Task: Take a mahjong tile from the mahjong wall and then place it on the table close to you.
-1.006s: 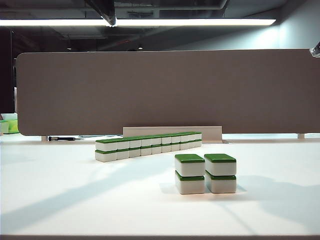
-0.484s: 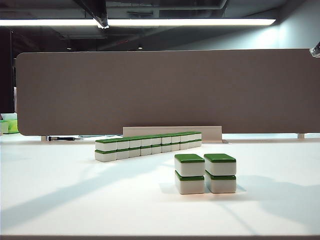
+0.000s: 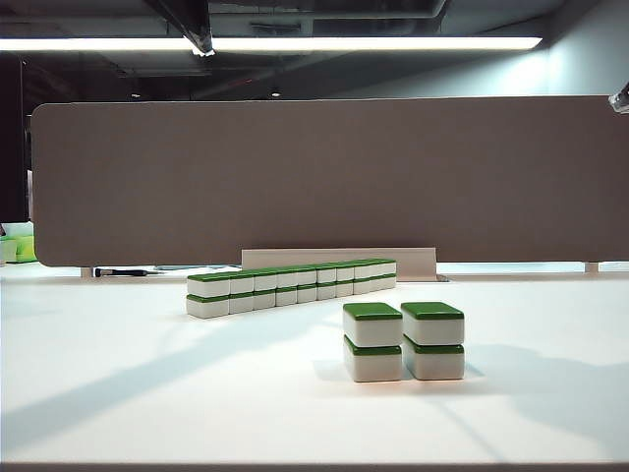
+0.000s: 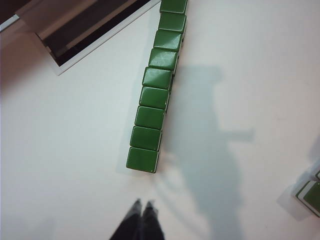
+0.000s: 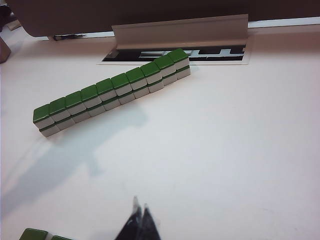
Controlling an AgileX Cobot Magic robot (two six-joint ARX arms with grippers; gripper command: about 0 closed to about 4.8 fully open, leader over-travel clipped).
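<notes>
Mahjong wall (image 3: 292,284) runs two-high in a long slanted row toward the table's (image 3: 118,393) far edge, its far end just short of the low tray base below the grey partition (image 3: 324,177), w/ bare surface on both long sides and at the near end. Short 2x2 tile cluster (image 3: 404,340) sits apart, nearer the front edge, gap of open tabletop btwn it and the row. Left gripper (image 4: 143,205) hangs above the table just off the wall's near end, fingers pressed together, empty; right gripper (image 5: 139,209) hovers over open table well clear of the row, tips also closed, nothing held.
</notes>
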